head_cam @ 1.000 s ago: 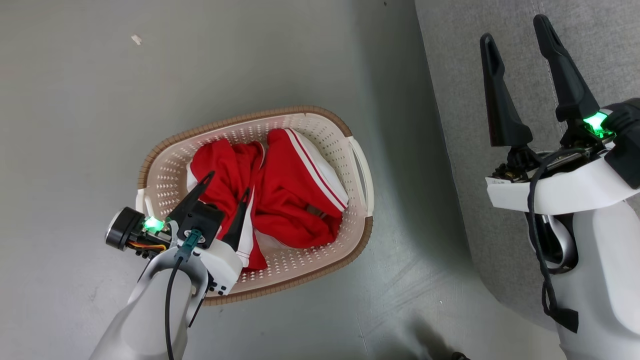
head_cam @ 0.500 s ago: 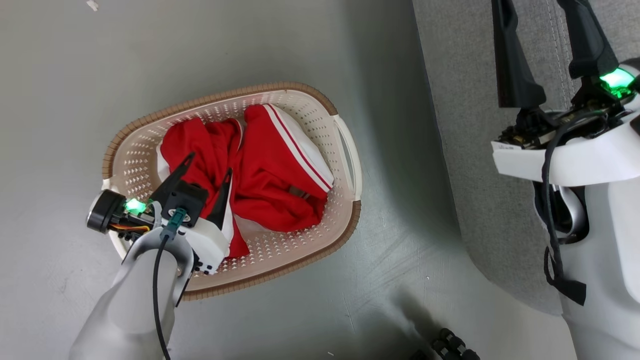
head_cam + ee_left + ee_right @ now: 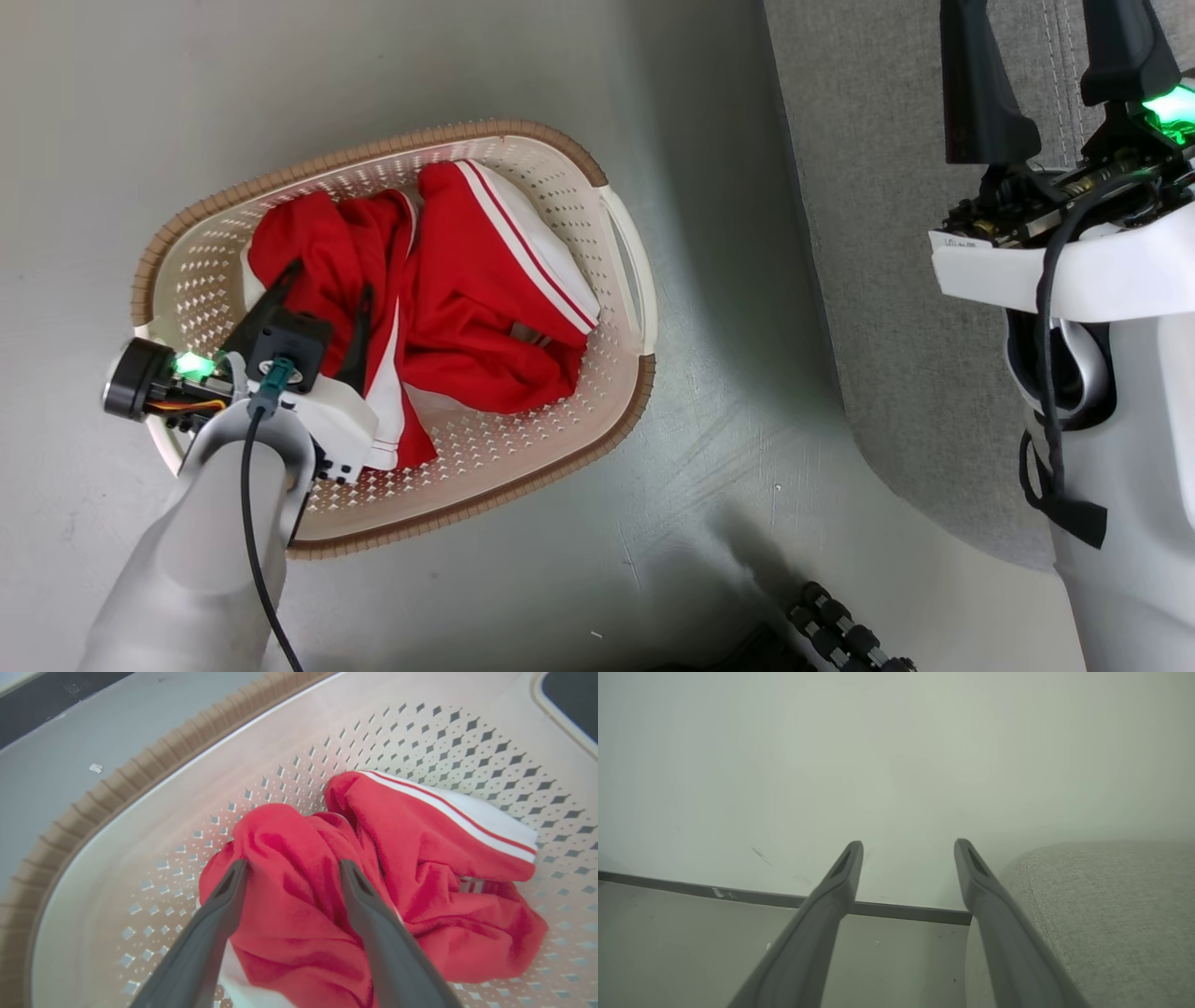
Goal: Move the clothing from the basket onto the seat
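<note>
Left gripper (image 3: 294,865), fingers apart, sits inside the basket (image 3: 373,154) straddling a clothing (image 3: 467,308) fold, probably to pinch it; right gripper (image 3: 908,847), also apart, hovers beyond the basket by the seat (image 3: 868,233).

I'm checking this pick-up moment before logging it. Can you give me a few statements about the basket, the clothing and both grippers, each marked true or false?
1. The clothing lies inside the basket. True.
2. The left gripper is shut on red fabric. False: its jaws stand open over the clothing.
3. The basket stands on the seat. False: it stands on the floor beside the seat.
4. The right gripper is open and holds nothing. True.
</note>
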### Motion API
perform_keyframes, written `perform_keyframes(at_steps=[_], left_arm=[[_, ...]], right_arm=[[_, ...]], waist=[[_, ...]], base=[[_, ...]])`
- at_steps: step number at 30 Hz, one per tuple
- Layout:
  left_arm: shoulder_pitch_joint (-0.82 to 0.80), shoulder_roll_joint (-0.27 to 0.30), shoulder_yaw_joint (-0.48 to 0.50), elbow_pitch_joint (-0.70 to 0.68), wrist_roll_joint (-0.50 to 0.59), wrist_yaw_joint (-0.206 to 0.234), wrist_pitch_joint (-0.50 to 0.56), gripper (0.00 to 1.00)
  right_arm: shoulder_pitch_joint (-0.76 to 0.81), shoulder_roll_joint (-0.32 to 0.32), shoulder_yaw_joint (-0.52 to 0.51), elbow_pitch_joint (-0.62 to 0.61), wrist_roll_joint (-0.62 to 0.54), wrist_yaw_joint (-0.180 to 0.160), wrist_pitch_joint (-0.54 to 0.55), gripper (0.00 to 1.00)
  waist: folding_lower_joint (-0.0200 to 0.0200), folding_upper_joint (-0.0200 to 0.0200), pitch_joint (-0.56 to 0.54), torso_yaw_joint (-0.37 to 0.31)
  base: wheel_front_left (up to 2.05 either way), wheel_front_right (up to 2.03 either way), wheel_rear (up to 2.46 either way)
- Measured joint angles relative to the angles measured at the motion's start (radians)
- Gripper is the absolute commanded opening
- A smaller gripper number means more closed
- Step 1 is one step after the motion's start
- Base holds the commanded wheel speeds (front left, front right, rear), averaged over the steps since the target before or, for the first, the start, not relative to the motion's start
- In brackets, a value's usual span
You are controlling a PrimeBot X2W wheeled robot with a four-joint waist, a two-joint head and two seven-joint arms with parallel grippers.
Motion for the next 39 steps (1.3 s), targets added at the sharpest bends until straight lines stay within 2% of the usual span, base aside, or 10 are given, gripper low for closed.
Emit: perform_keyframes(at_steps=[5, 6, 7, 8, 9, 10, 20, 30, 39], left_arm=[[-0.021, 0.01, 0.009, 0.023, 0.0, 0.014, 0.0, 1.0], [-0.026, 0.012, 0.01, 0.029, 0.0, 0.015, 0.0, 0.94], [-0.033, 0.012, 0.01, 0.035, 0.0, 0.018, -0.002, 0.74], [-0.041, 0.014, 0.011, 0.04, 0.0, 0.018, -0.005, 0.47], [-0.046, 0.015, 0.011, 0.045, 0.0, 0.018, -0.005, 0.47], [-0.05, 0.014, 0.011, 0.049, 0.0, 0.018, -0.005, 0.02], [-0.058, -0.006, -0.008, 0.056, 0.0, 0.011, -0.005, 0.0], [-0.049, -0.012, -0.018, -0.064, -0.009, -0.011, -0.004, 0.0], [0.03, -0.007, -0.012, -0.206, -0.023, -0.015, -0.004, 0.0]], right_arm=[[-0.016, 0.0, 0.0, 0.001, 0.008, 0.0, 0.0, 1.0], [-0.016, 0.0, 0.0, 0.002, 0.012, 0.0, 0.0, 1.0], [-0.016, 0.0, 0.0, 0.002, 0.013, 0.0, 0.0, 1.0], [-0.016, 0.0, 0.0, 0.002, 0.015, 0.0, 0.0, 1.0], [-0.016, 0.0, 0.0, 0.003, 0.019, 0.0, 0.0, 1.0], [-0.016, 0.0, 0.0, 0.003, 0.02, 0.0, 0.0, 1.0], [-0.035, 0.0, -0.009, 0.012, 0.019, 0.0, 0.0, 1.0], [-0.035, 0.0, -0.013, 0.033, 0.015, 0.0, 0.0, 1.0], [-0.034, -0.001, -0.027, 0.045, -0.013, 0.0, 0.0, 1.0]], waist=[[-0.0001, 0.0, 0.017, -0.01], [0.0, 0.0, 0.02, -0.012], [0.0, 0.0, 0.022, -0.014], [0.0, 0.0, 0.024, -0.016], [-0.0001, 0.0, 0.026, -0.017], [0.0, 0.0001, 0.028, -0.019], [-0.0001, 0.0, 0.022, -0.014], [-0.0001, 0.0, -0.006, 0.011], [-0.0001, 0.0, -0.052, 0.045]], base=[[0.0, 0.0, 0.0], [0.0, 0.0, 0.0], [0.0, 0.0, 0.0], [0.0, 0.0, 0.0], [0.0, 0.0, 0.0], [0.0, 0.0, 0.0], [0.0, 0.0, 0.0], [0.0, 0.0, 0.0], [0.0, 0.0, 0.0]])
